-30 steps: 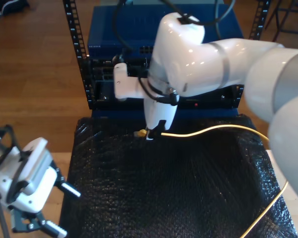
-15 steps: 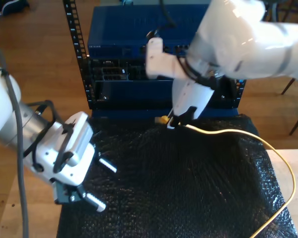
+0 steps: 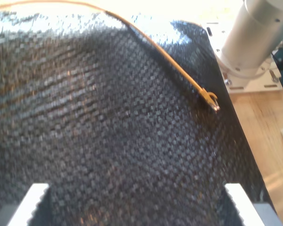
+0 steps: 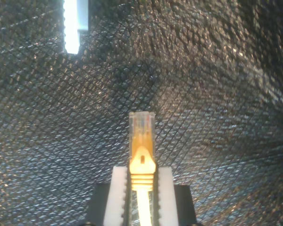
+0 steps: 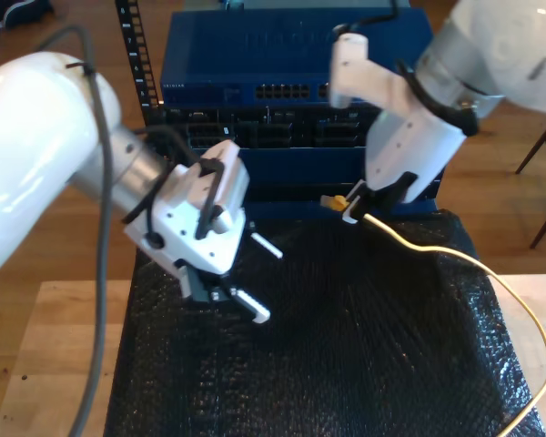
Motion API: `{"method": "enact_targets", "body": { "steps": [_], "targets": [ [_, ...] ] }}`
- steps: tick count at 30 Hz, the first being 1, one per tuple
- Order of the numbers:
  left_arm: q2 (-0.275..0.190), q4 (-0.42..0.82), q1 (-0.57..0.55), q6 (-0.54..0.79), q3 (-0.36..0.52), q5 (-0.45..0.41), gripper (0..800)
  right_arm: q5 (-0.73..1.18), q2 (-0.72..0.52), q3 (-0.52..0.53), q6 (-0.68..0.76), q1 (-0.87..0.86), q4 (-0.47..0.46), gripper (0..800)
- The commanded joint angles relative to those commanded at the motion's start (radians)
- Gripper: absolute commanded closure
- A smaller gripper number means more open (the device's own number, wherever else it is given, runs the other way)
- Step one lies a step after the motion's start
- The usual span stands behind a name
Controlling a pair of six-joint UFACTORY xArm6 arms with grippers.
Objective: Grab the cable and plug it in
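Observation:
The cable [image 5: 455, 259] is thin and yellow and trails over the black mat [image 5: 346, 364] toward the exterior view's lower right. Its plug [image 5: 339, 201] is held just above the mat's far edge, in front of the blue rack unit [image 5: 282, 55]. My second gripper [image 5: 353, 209] is shut on the cable right behind the plug. In the second wrist view the clear-tipped plug [image 4: 142, 125] sticks out past the shut white fingers [image 4: 118, 193] of my second gripper [image 4: 141, 170]. My first gripper [image 5: 257, 278] hangs open over the mat at the exterior view's left, holding nothing. Between its fingertips [image 3: 35, 197], my first gripper [image 3: 137, 190] looks at the mat and the cable [image 3: 170, 59].
Rows of ports [image 5: 282, 91] line the rack unit's front, with a perforated rail [image 5: 132, 55] beside it. A silver cylinder [image 3: 259, 37] stands on a pale plate just off the mat. A wooden tabletop [image 5: 64, 364] borders the mat.
My first arm swung in from the exterior view's lower left and up over the mat. My second gripper carried the plug toward the exterior view's right and slightly higher.

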Motion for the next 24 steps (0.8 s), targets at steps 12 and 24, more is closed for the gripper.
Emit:
{"method": "enact_targets", "body": {
  "steps": [12,24],
  "targets": [
    [0.049,-0.026,-0.034,-0.064,-0.077,-0.064,0,0.049,-0.078,0.018,-0.021,-0.084,0.06,797],
    [0.094,-0.121,-0.048,-0.084,-0.132,-0.114,0,0.081,-0.126,0.014,-0.037,-0.11,0.095,796]
  ]
}}
